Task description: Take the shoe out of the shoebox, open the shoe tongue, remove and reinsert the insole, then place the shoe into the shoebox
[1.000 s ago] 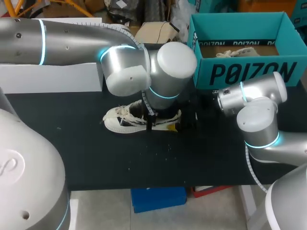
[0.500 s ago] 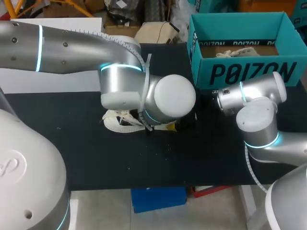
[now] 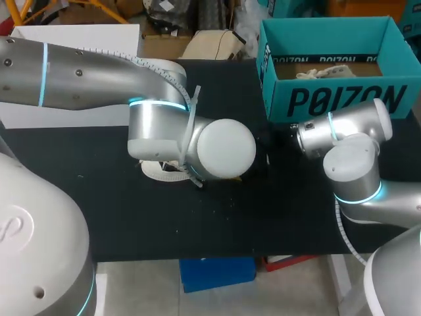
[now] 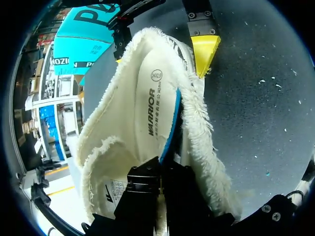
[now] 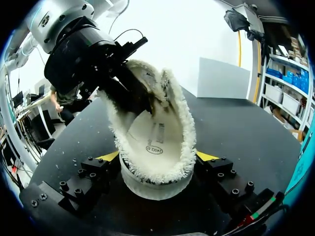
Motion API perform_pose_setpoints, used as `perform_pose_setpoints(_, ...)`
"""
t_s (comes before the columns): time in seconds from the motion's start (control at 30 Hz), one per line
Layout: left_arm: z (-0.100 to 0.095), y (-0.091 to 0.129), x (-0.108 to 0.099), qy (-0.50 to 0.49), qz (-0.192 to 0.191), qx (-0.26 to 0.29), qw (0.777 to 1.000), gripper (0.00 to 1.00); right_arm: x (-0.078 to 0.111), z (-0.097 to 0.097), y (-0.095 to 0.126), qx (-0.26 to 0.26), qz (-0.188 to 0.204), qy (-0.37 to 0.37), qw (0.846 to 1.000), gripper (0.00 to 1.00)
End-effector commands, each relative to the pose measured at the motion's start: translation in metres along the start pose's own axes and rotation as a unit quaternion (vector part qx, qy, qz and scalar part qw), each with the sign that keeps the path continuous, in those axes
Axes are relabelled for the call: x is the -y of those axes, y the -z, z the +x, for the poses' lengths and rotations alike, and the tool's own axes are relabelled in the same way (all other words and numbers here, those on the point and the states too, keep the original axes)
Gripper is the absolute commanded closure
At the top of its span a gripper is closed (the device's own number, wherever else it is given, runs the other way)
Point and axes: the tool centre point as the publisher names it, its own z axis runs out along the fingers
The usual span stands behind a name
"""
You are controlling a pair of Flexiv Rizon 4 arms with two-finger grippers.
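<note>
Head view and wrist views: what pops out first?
A fluffy-edged white shoe fills both wrist views, its heel clamped in the right gripper. The left gripper pokes into its opening. In the head view, a bright teal shoebox sits at the far right of the table.

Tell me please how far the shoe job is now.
Done: the shoe is out of the box, on the table. In hand: the right claw clamps its heel; the left claw pinches the insole, one edge lifted. Left: seating the insole and boxing the shoe.
</note>
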Motion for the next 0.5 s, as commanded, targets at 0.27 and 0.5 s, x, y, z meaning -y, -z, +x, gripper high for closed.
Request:
perform_pose_setpoints(0.27,0.000,0.012,-0.002,-0.004,0.032,-0.039,0.999,1.00,0.005,-0.002,0.003,0.001,0.000,-0.001,1.000,1.00)
perform_pose_setpoints(0.5,-0.002,0.033,-0.003,0.009,0.078,-0.068,0.995,1.00,0.005,-0.002,0.003,0.001,0.000,-0.001,1.000,1.00)
